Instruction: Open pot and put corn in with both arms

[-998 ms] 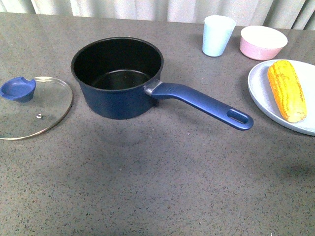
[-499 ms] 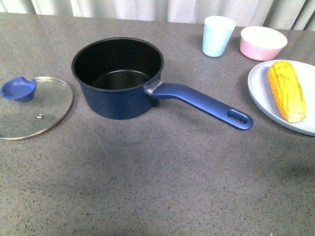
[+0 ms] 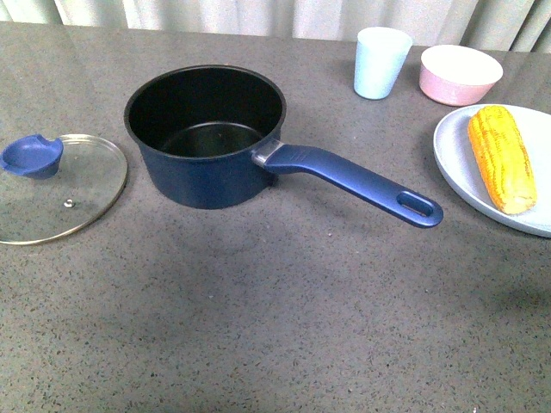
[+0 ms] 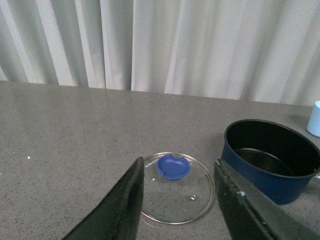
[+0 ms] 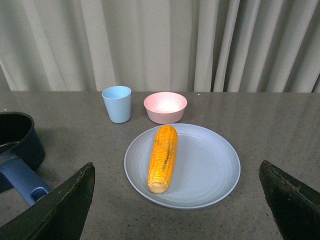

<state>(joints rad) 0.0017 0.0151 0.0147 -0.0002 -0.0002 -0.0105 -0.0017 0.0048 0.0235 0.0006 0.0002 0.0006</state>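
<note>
The navy-blue pot [image 3: 205,138] stands open and empty on the table, its long handle [image 3: 362,183] pointing right and toward me. Its glass lid [image 3: 62,187] with a blue knob [image 3: 33,156] lies flat to the left of the pot. The corn [image 3: 500,157] lies on a pale blue plate [image 3: 461,168] at the right. Neither gripper shows in the front view. My left gripper [image 4: 179,200] is open and empty, above the lid [image 4: 175,189], with the pot [image 4: 272,159] beside it. My right gripper [image 5: 177,205] is wide open and empty, short of the corn [image 5: 163,157] on its plate [image 5: 210,170].
A light blue cup [image 3: 380,62] and a pink bowl [image 3: 460,74] stand at the back right, behind the plate; both show in the right wrist view, cup [image 5: 117,104] and bowl [image 5: 165,107]. White curtains hang behind the grey table.
</note>
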